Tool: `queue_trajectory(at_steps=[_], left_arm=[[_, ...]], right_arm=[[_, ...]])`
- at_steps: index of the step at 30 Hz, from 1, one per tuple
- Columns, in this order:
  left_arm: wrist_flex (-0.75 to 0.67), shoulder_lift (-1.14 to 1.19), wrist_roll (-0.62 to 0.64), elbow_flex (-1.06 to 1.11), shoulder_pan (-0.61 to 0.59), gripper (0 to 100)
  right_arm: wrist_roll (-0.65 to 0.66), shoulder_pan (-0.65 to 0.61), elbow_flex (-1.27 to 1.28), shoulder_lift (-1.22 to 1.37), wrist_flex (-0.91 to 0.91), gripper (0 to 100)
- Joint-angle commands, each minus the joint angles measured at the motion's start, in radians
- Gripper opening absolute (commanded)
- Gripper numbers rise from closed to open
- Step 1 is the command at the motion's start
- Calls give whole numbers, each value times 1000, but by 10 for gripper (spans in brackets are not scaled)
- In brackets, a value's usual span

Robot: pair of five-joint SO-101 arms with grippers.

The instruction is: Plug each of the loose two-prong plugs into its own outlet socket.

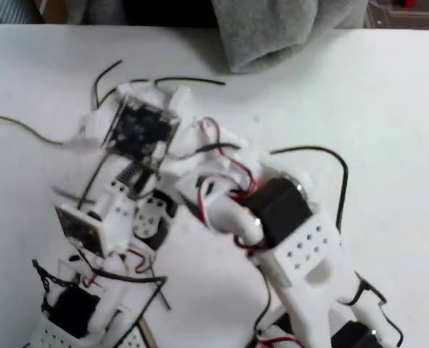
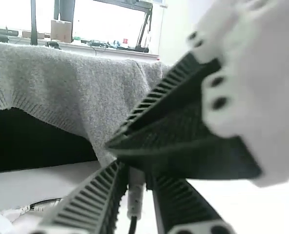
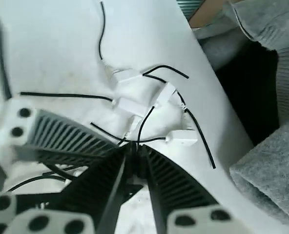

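The left pincer [image 2: 136, 174] clamps a white plug [image 2: 134, 197], the right pincer [image 3: 133, 152] is closed on a black cord [image 3: 143, 122], both close together over the table [image 3: 51, 44]

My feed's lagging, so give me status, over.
Left gripper shut on small white plug. Right gripper shut on thin black cord. Other white plugs loose on white table.

Indoor workroom, probably a lab: plain white desk [image 1: 388, 109], grey knitted cloth [image 1: 272, 29] over its far edge, cluttered ledge [image 2: 86, 46] beneath a bright window [image 2: 103, 22].
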Motion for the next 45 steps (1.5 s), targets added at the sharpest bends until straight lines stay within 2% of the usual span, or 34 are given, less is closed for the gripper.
queue_trajectory(at_steps=[1,6,15,21,28,33,39,42,45], left_arm=[[-15,-30,-8,-8,2,24],[-14,-30,-8,-8,-2,24],[12,-30,-8,-8,-1,24],[3,-30,-8,9,-2,24],[-104,-30,-8,123,-2,24],[-72,-30,-8,114,-51,24],[180,-28,-11,-49,-217,24],[250,-18,-20,-104,-236,24],[284,81,-100,-160,-216,24]], right_arm=[[15,39,15,7,-42,19],[15,45,14,8,-64,19],[17,130,2,5,-139,19],[17,93,-137,-35,-85,19],[14,53,-308,-65,31,19],[5,199,-319,-58,104,19],[5,401,-319,-67,208,19],[5,484,-319,-65,280,19],[5,573,-319,-65,351,19]])
